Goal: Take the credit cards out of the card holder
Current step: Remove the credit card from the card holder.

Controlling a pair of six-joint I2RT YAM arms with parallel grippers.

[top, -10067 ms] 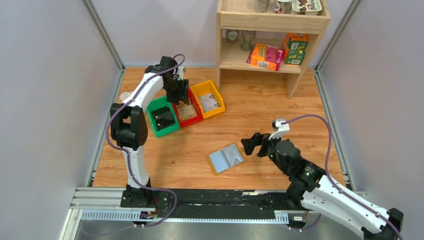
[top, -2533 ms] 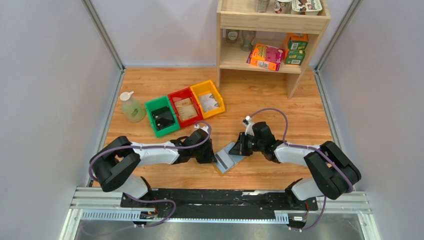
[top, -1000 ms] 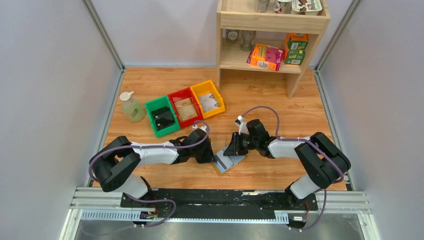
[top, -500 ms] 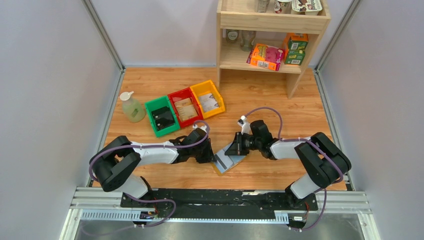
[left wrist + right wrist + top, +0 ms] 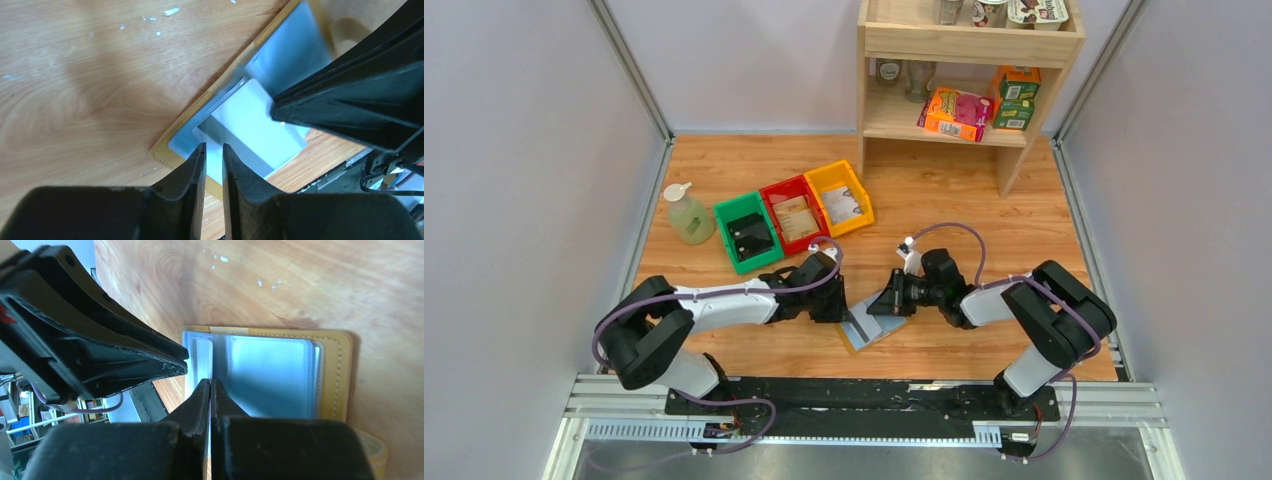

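The small, flat mustard-yellow folding card holder (image 5: pixel 871 328) lies open on the wooden table (image 5: pixel 944 200), between the two arms, with its pale blue-grey pockets facing up. A thin whitish plastic credit card (image 5: pixel 250 120) lies over its left half and seems to be part-way out of a pocket.

The right gripper (image 5: pixel 210 384) has its black fingers pressed tight together beside the fold. I cannot tell if they hold a card edge. The left gripper (image 5: pixel 213 150) is at the holder's corner with only a slit between its fingers, and I cannot tell whether it pinches anything.

The step in hand looks like working that card free. The next move calls for a pinch on the card alone and a pull along the pocket, with the holder kept down.

No writing on the card or holder is legible. The print on the orange carton (image 5: pixel 957 112) on the shelf is too small to read.
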